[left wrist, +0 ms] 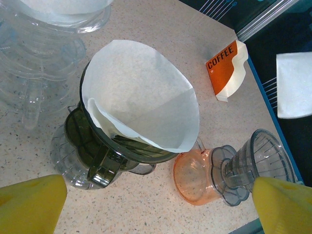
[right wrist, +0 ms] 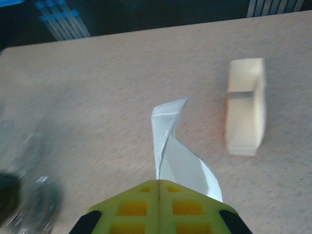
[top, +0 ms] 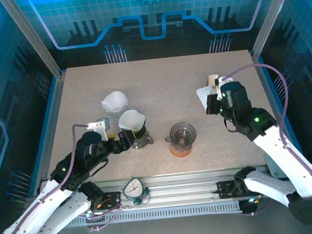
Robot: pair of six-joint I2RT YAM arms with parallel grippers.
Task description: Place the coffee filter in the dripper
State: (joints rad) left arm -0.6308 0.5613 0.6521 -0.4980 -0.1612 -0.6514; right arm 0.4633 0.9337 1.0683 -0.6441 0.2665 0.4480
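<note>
Sitting on speckled tabletop (top: pixel 158 83): clear dripper stack (top: pixel 115 101) far L, dark dripper (top: pixel 140 140) just nearer, clear dripper (top: pixel 181 132) atop orange base (top: pixel 180 150) ctr, COFFEE box (left wrist: pixel 225 73) standing far R.

Left claw (left wrist: pixel 156 209) spread wide; right claw (right wrist: pixel 158 187) pinched shut, seemingly raised, arm extended.

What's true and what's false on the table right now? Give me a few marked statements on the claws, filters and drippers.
1. The right claw is shut on a paper filter. True.
2. The left claw grips the dark dripper. False: it stands open, holding nothing.
3. The dark dripper has a seated filter in it. True.
4. The clear dripper holds a filter. False: it is empty.
</note>
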